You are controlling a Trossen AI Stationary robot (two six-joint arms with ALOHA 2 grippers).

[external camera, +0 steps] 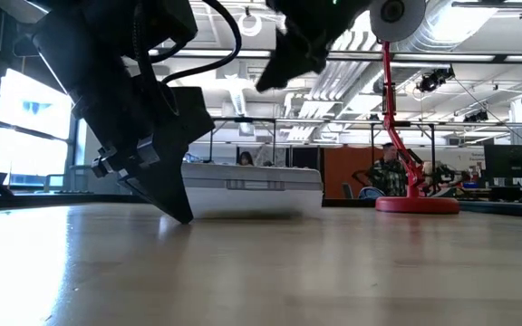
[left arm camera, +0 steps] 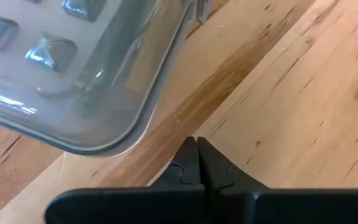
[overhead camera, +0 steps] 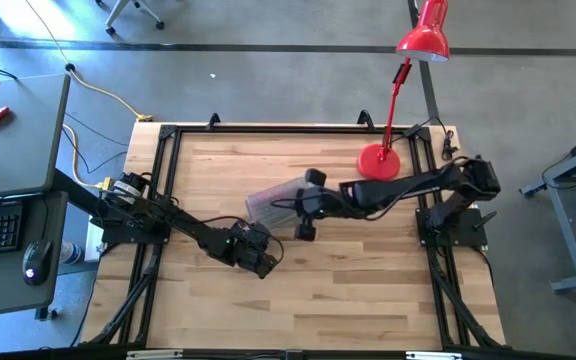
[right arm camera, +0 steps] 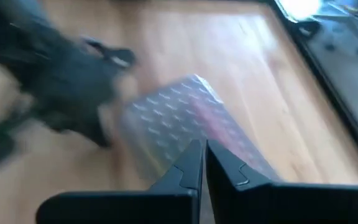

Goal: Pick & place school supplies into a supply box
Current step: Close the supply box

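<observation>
High view: the supply box (overhead camera: 271, 203) sits lid-on near the middle of my wooden table (overhead camera: 348, 290), with both arms gathered round it. My left gripper (overhead camera: 258, 258) hangs low just in front of the box, its two fingers pressed together on nothing; the left wrist view shows their tips meeting over bare wood, just beside the box's rounded corner (left arm camera: 98, 134). My right gripper (overhead camera: 308, 200) reaches in from the lamp side and hovers at the box's far end, likewise clenched and empty, its tips pointing down at the studded lid (right arm camera: 185, 118) in its own wrist view. A red desk lamp (overhead camera: 380, 160) stands at the back edge, well apart from the box.

Through the cloudy lid I can make out dim red and dark shapes inside, which I take for supplies already in; no loose pencils, pens or scissors show on the table in any view.

I judge the box light, stiff and rather slick, a thin plastic shell that would skate across the wood if nudged at one corner. The lid looks the weak part and might flex or pop. If I have to move it, I would open the fingers wide and pinch across the short sides, low on the walls, steadying with the other arm.
</observation>
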